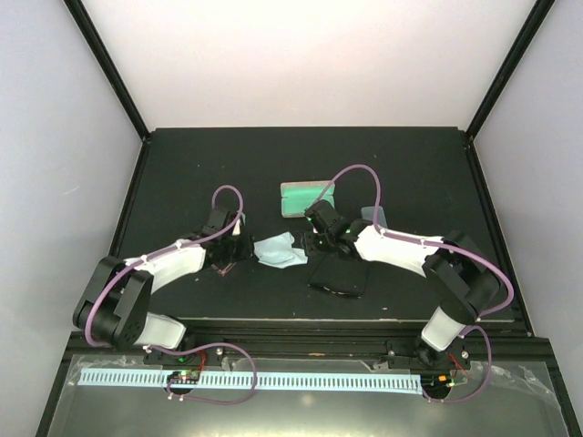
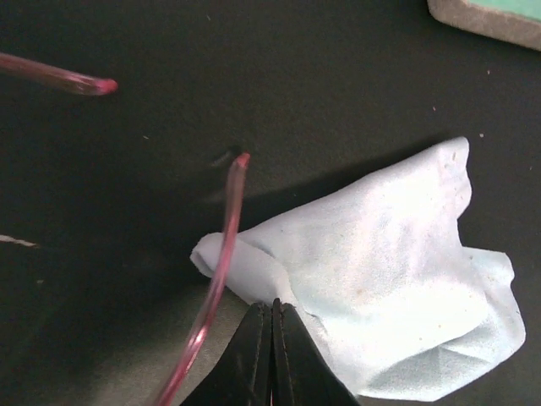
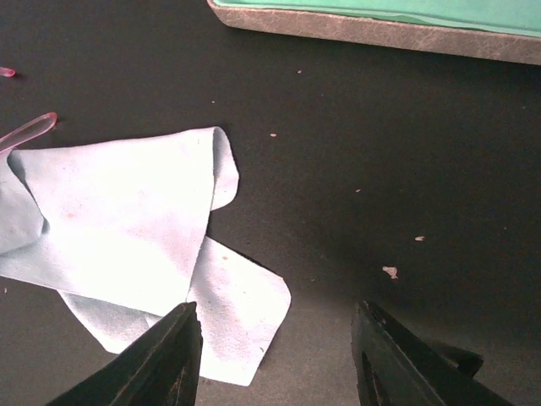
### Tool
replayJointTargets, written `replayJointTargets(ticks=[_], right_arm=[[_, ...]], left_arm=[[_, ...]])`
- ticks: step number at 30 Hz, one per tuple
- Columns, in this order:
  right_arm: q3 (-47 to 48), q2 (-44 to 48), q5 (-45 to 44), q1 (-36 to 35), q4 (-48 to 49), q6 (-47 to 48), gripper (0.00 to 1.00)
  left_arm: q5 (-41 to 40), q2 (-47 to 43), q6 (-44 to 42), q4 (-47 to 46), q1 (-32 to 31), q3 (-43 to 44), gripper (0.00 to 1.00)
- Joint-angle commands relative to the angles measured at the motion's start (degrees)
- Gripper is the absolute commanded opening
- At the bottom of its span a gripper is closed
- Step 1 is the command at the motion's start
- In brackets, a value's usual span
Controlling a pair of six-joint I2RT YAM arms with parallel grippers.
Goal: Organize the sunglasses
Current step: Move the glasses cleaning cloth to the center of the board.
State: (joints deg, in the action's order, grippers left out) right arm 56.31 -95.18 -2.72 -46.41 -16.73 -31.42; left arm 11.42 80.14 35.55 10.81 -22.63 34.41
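1. The black table [image 1: 182,164] is carrying everything; the left arm [image 1: 173,259] and right arm [image 1: 401,248] are both reaching in towards its middle.
2. An open case [image 1: 308,198] with a green lining is lying beyond the right arm; a dark glossy shape [image 1: 337,275] is sitting under that arm, too dark to identify.
3. A crumpled light blue cloth [image 1: 278,248] is lying between the two grippers.
4. The pink-framed sunglasses [image 2: 216,288] are lying at the left gripper; one thin temple is running just beside its fingers and crossing the cloth's edge, the other is pointing away to the side.
5. The left gripper [image 2: 272,338] is pressing its fingers together at the cloth's edge; whether they are pinching anything is unclear.
6. The right gripper [image 3: 276,317] is holding its fingers apart over part of the cloth and bare table, gripping nothing; its left finger is overlapping the cloth's corner.
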Motion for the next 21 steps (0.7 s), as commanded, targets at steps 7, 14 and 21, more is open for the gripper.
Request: replayJointTargets(ticks=[7, 14, 21], right_arm=[[2.5, -1.1, 1.3, -2.3, 0.7, 1.0, 0.49], [4.8, -2.9, -0.2, -5.0, -1.4, 2.0, 0.48], [7.1, -5.9, -2.4, -7.6, -4.7, 3.5, 0.47]], left_arm=[[-14.7, -5.6, -2.4, 8.5, -0.2, 2.0, 0.02], [-27.3, -7.9, -1.8, 14.3, 1.4, 2.4, 0.02], [-28.3, -11.1, -3.5, 15.4, 2.3, 3.6, 0.01]])
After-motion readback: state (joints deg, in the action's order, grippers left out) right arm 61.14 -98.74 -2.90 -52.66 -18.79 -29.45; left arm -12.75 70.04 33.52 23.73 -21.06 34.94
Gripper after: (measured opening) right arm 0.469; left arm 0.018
